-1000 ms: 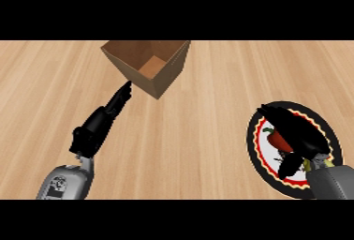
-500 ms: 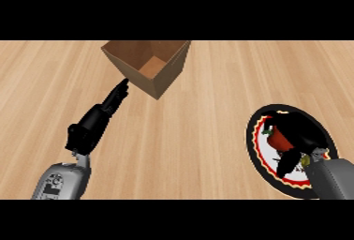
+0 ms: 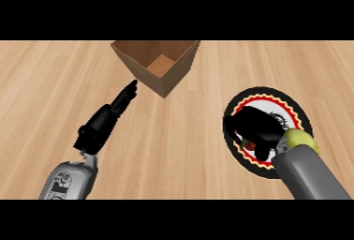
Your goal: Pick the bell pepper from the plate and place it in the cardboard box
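Right hand [image 3: 257, 127] curls over the pepper [image 3: 247, 144] on the plate [image 3: 298, 108], fingers closing to grip; left hand [image 3: 110, 117] straight-fingered beside the box [image 3: 158, 65], holding nothing.

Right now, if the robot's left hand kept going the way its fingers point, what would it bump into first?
Most likely the cardboard box. The left hand has straight fingers aimed up and right, with the tips just short of the box's near side wall. How high the hand sits over the counter is unclear, so contact is a guess.

A wooden counter [image 3: 180, 154] (pale planks) and a yellow-green item [image 3: 302, 139].
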Motion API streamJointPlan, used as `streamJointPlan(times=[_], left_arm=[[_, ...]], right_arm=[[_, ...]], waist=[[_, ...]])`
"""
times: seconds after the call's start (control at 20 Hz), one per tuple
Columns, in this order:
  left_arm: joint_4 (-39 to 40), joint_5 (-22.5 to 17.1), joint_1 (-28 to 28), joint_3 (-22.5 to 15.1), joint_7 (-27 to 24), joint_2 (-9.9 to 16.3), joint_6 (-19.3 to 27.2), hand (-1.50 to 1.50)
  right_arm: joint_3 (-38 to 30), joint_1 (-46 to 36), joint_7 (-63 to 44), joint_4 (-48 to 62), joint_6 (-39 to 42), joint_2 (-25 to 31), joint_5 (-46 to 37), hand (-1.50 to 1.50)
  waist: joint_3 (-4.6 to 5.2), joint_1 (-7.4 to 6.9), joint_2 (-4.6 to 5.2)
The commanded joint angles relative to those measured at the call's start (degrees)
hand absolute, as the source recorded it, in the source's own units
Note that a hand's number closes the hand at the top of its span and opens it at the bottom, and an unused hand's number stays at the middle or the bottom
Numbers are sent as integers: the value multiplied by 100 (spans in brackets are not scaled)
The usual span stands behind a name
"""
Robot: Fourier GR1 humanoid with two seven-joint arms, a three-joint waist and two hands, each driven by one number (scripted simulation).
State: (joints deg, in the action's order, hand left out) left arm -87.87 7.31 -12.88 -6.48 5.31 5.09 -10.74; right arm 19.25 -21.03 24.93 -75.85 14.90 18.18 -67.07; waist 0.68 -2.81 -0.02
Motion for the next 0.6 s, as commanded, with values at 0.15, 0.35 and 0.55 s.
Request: streamJointPlan(times=[0.15,0.35,0.55], left_arm=[[151,42,-110,101,-38,-58,122,0],[-157,-22,110,169,121,115,-18,0],[-440,18,527,78,84,92,-21,0]], right_arm=[[613,-1099,1064,564,-434,-979,67,150],[114,-1311,1121,92,-466,-1094,408,150],[-278,-1281,1262,-779,382,-847,943,150]], waist=[[-70,129,39],[-68,240,-3],[-68,264,-15]])
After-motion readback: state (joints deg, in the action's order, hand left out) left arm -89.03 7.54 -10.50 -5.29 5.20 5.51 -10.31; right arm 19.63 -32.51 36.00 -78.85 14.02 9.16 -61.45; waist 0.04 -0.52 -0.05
